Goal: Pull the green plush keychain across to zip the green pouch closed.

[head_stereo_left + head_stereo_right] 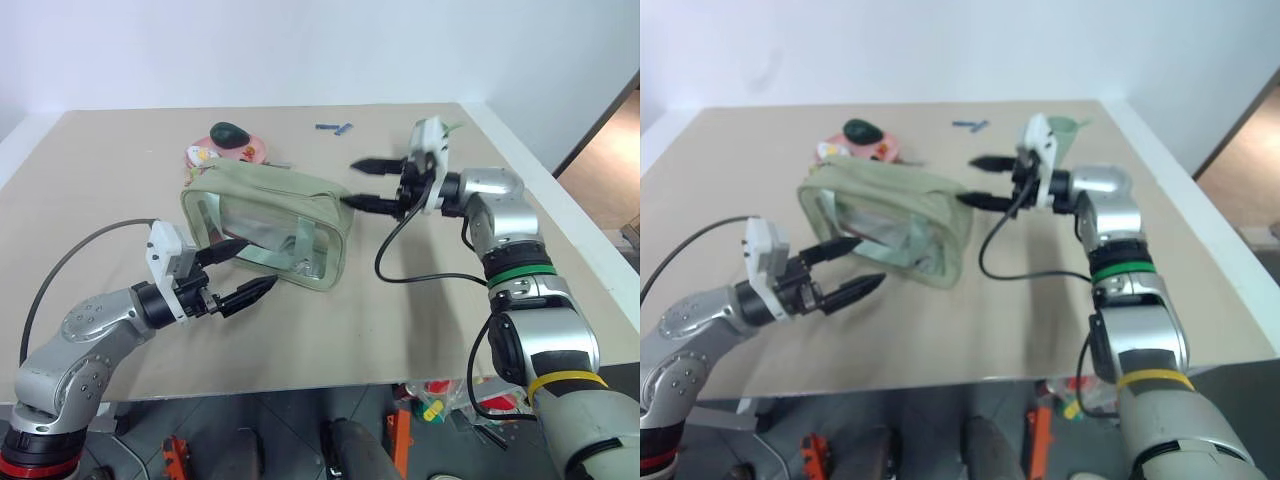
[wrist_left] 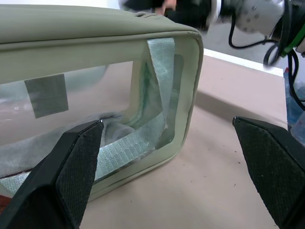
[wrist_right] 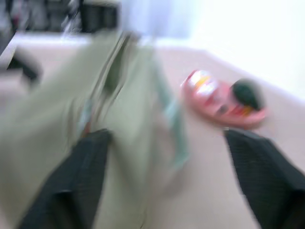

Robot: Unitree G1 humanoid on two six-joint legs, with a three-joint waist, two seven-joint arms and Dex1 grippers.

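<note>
Pouch [image 1: 268,222]: both grippers, left [image 1: 236,270] and right [image 1: 362,184], standing spread and empty; risking an unfinished zip, keychain lying ungrasped.

Silver arms, black cables, black-fingered right pincer [image 1: 365,183], green and yellow rings.

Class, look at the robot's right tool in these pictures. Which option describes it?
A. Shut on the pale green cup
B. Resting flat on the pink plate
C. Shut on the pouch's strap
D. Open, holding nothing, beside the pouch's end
D: the right tool has its two black fingers spread apart with nothing between them, just off the end of the green pouch.
</note>
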